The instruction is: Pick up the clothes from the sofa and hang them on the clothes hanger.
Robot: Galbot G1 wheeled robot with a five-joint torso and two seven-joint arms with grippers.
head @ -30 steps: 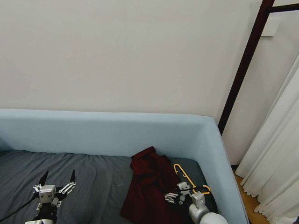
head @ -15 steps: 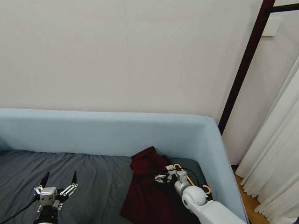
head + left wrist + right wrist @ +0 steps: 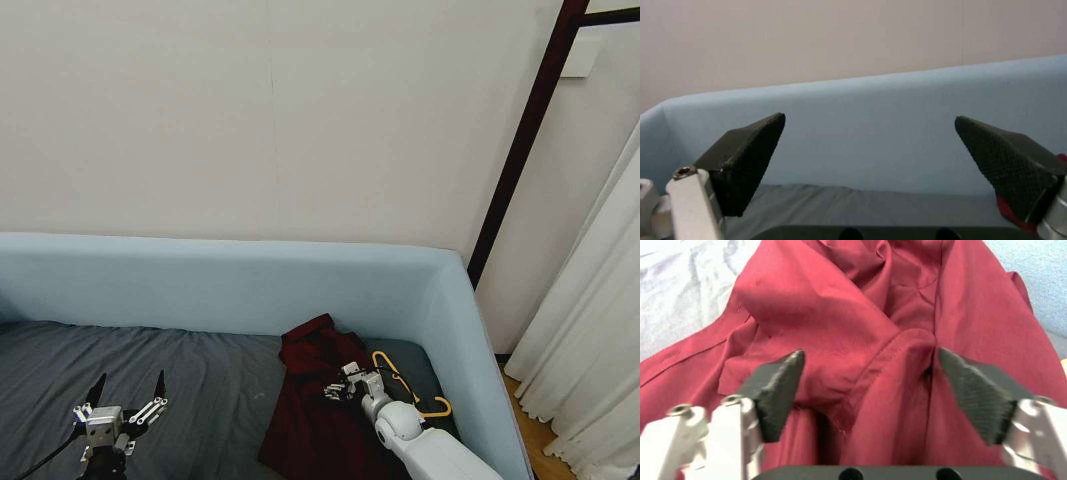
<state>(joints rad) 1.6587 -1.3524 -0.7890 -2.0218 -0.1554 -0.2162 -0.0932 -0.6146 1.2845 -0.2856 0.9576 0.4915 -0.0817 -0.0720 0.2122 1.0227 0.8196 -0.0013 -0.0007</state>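
Garment (image 3: 833, 305) just under spread right pincer (image 3: 867, 371), left pincer (image 3: 130, 384) well apart

right gripper (image 3: 336, 390) forward, over clothes (image 3: 300, 415)

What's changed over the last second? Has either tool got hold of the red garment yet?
The right tool has reached forward from beside the yellow hanger to over the red garment. It is open astride a fold and grips nothing. The left tool has shifted slightly and is open, holding nothing. Garment and hanger lie as before on the sofa.
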